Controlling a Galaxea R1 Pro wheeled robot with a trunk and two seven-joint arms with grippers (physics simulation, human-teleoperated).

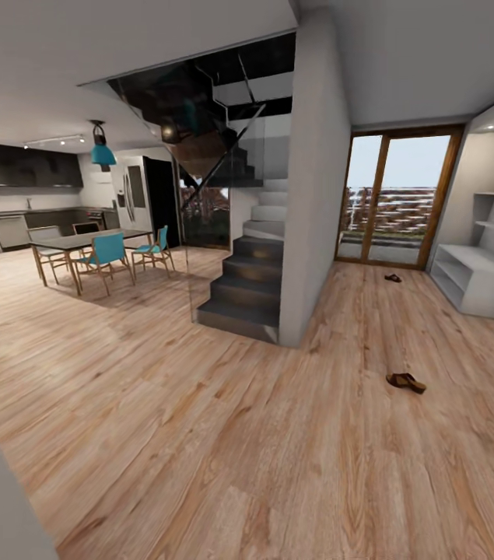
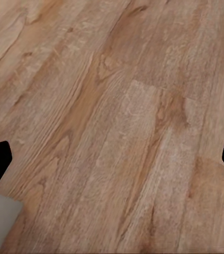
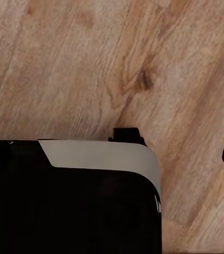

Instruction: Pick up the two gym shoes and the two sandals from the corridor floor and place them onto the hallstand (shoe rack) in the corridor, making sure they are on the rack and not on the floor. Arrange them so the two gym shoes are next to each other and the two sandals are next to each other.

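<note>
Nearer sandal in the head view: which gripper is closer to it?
Probably right, judging by sides: the sandal lies right of centre. Left gripper and right gripper each face floor planks, away from it.

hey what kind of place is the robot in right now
It looks like an open-plan home: a staircase stands in the middle, a dining table with teal chairs before a kitchen, and a corridor with a pale hallstand by a glass door.
</note>
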